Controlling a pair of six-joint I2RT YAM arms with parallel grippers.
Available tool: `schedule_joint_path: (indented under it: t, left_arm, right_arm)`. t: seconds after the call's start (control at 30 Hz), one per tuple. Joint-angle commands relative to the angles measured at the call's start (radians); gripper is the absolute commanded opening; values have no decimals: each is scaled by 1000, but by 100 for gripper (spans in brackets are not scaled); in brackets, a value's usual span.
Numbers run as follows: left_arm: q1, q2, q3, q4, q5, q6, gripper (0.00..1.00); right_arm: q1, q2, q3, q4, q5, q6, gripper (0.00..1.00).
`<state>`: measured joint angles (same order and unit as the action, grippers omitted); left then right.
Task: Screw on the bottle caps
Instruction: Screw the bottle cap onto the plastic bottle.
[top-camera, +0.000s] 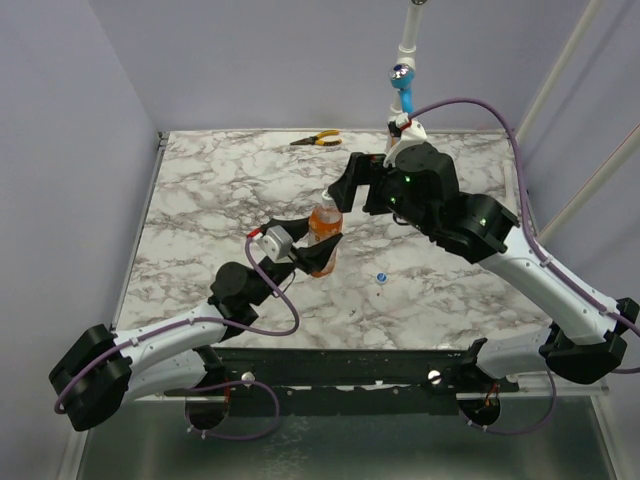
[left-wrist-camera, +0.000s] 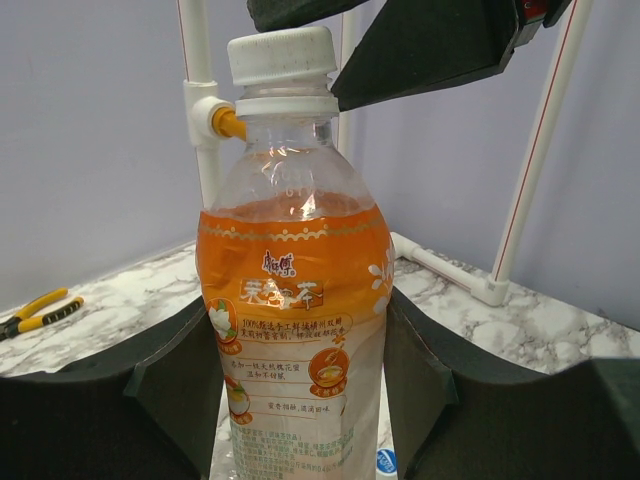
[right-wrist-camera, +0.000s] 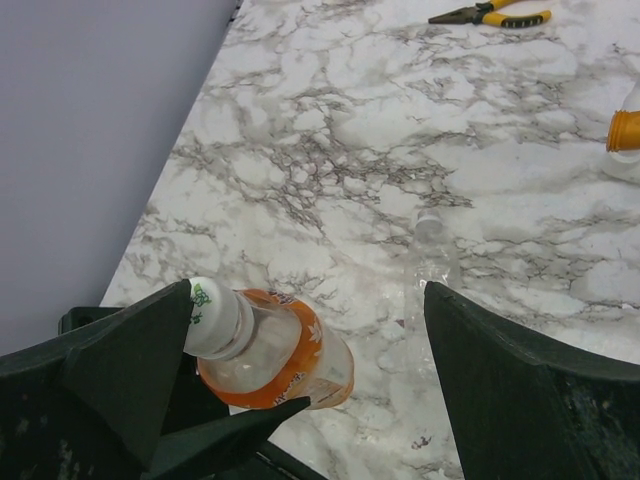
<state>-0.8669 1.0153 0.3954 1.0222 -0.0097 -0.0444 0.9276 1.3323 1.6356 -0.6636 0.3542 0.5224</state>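
A grey-veined marble table (top-camera: 200, 210) sits inside pale lilac walls, with both arms reaching over its middle.

The left gripper (top-camera: 310, 248) is clenched on the bottle (left-wrist-camera: 295, 290). Its two dark fingers (left-wrist-camera: 175, 385) press the lower label from either side and hold the bottle upright above the tabletop. The bottle is clear plastic with an orange label and no drink to be seen in it. The white cap (left-wrist-camera: 281, 55) sits on its neck; how tightly it is screwed on cannot be told.

The right gripper (top-camera: 347, 192) hangs over the bottle's top with its jaws spread wide and nothing in them. One finger (right-wrist-camera: 130, 365) is just beside the white cap; whether it touches is not clear. The other finger is well apart from the cap.

The blue cap (top-camera: 381, 277) lies loose on the marble, near the bottle and on its right in the top view.

A little way off, something clear with a pale top (right-wrist-camera: 430, 240) lies on the table. The pliers (top-camera: 318, 139), with yellow handles, rest near the far edge. A white pipe frame (left-wrist-camera: 195, 60) stands behind, carrying an orange handle (left-wrist-camera: 228, 122) and a blue handle (top-camera: 402, 85).
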Motion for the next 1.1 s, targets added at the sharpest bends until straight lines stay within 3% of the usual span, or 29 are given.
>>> schedule_joint_path:
  t: [0.0,1.07]
  left_arm:
    - [2,-34,-7,37,-14,5,34]
    - [2,-73,-11,35,-18,15,34]
  right_arm:
    - [0,-16,-28,-4,10,16,100]
    - [-1,-57,-59,-10,54,49,99]
